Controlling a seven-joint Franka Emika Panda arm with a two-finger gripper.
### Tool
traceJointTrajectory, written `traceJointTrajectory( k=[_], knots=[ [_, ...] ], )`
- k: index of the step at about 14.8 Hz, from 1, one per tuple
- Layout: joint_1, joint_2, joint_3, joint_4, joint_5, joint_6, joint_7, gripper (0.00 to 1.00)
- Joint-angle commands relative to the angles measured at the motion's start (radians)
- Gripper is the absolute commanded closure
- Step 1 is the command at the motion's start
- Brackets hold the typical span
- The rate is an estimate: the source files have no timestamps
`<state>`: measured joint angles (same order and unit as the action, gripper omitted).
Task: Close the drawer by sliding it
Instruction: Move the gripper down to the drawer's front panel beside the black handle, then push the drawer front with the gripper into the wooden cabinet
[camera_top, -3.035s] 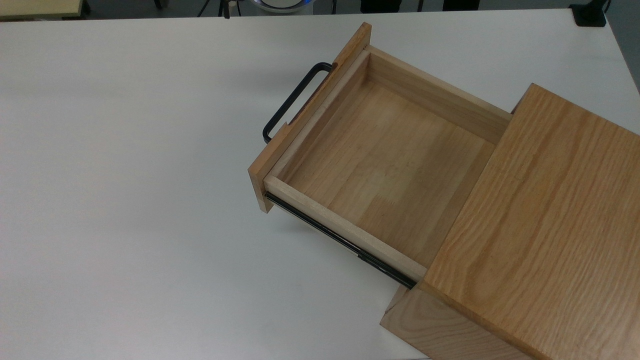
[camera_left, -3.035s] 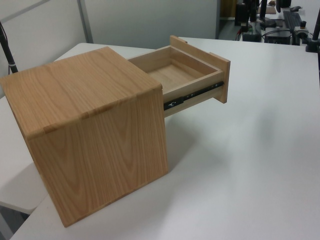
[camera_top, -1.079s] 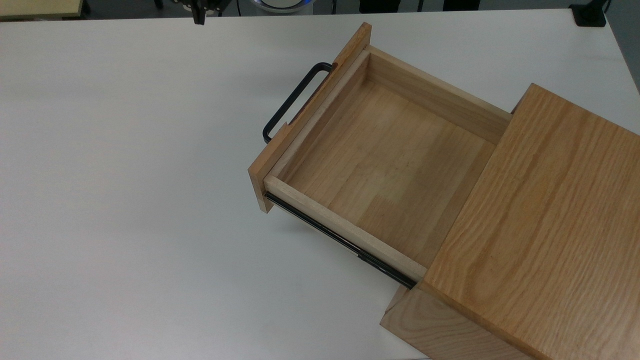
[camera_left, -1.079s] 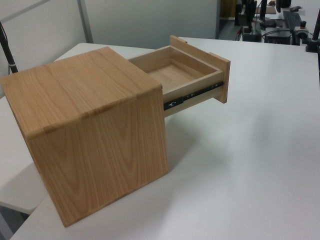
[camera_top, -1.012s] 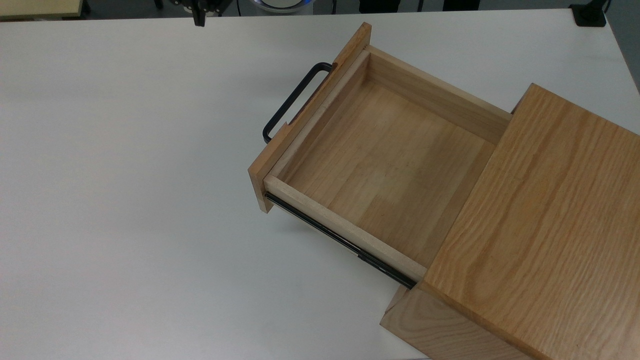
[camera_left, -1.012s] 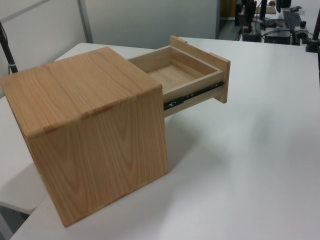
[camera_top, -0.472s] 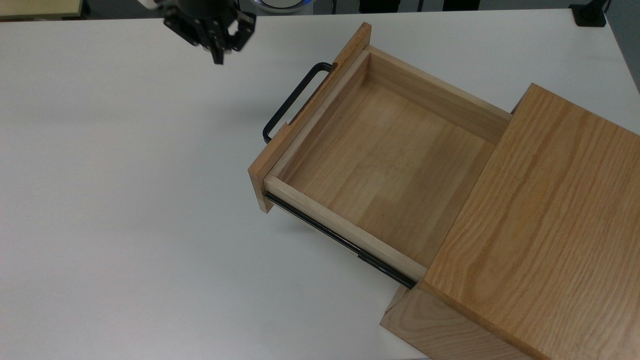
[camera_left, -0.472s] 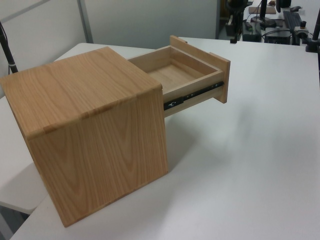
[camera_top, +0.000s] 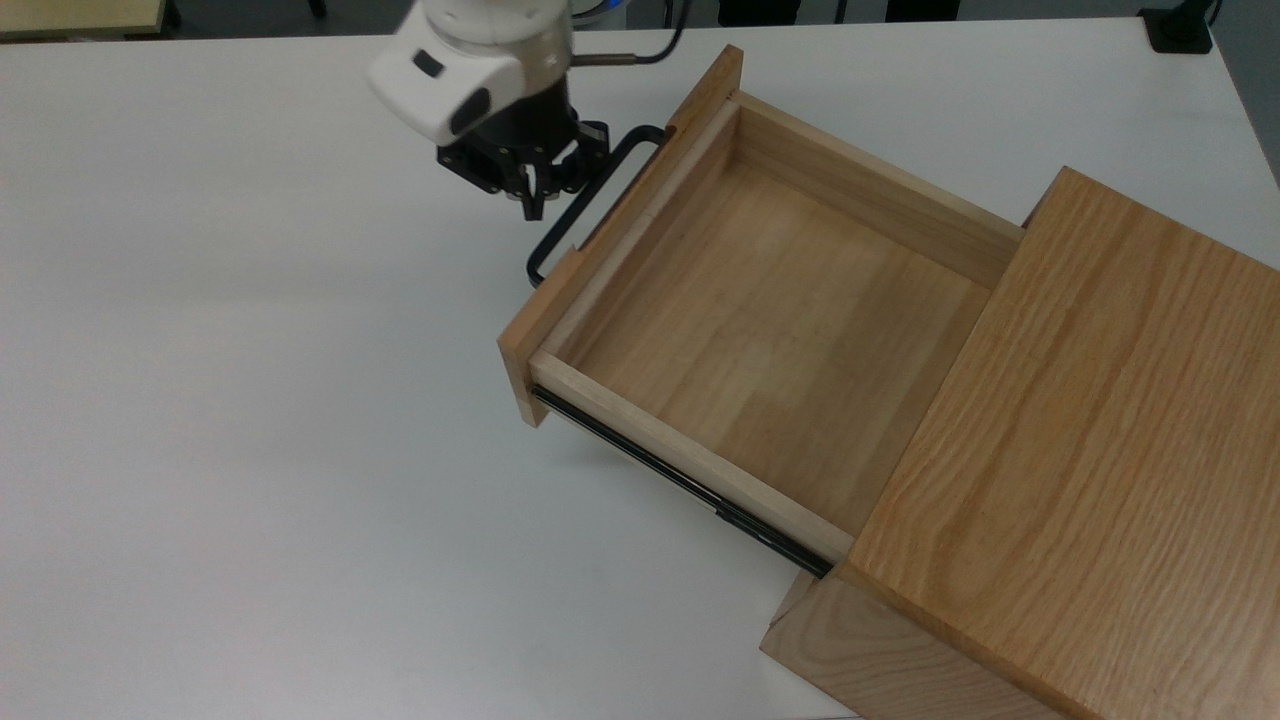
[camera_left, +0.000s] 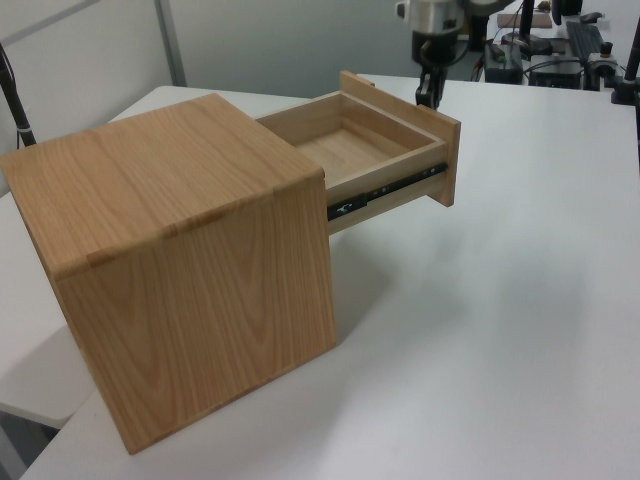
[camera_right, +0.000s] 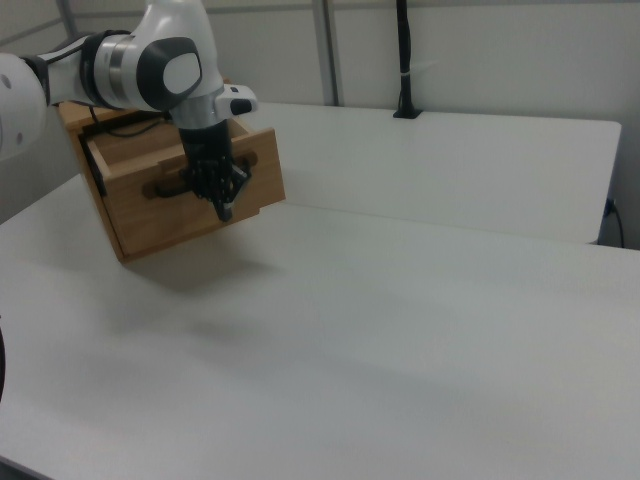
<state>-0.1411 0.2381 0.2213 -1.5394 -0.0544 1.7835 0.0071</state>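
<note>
Starting with the top view, the drawer (camera_top: 760, 330) is seen pulled far out of the cabinet (camera_top: 1080, 470), across the middle of the frame. Its black handle (camera_top: 585, 205) sticks out toward the upper left. The gripper (camera_top: 532, 205) is seen in the upper middle, just beside the handle, with its fingers pressed together and nothing held. The white table (camera_top: 250, 400) is spread under it all.

In the left view, the drawer (camera_left: 375, 150) is found at the upper middle, sticking out of the cabinet (camera_left: 180, 270). The gripper (camera_left: 428, 95) is hung just past the front panel.

In the right view, the drawer (camera_right: 170, 190) is placed at the upper left. The gripper (camera_right: 224, 208) is pointed down in front of it.
</note>
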Motion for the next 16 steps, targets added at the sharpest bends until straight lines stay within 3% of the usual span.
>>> traceJointTrajectory(
  k=[1, 5, 12, 16],
  knots=[
    [0.052, 0.032, -0.005, 0.042, 0.042, 0.014, -0.044, 1.0],
    [0.124, 0.062, -0.005, 0.056, 0.059, 0.108, -0.033, 1.0],
    [0.242, 0.135, 0.001, 0.055, 0.068, 0.474, -0.042, 1.0],
    [0.291, 0.142, 0.006, 0.055, 0.068, 0.571, -0.033, 1.0]
  ],
)
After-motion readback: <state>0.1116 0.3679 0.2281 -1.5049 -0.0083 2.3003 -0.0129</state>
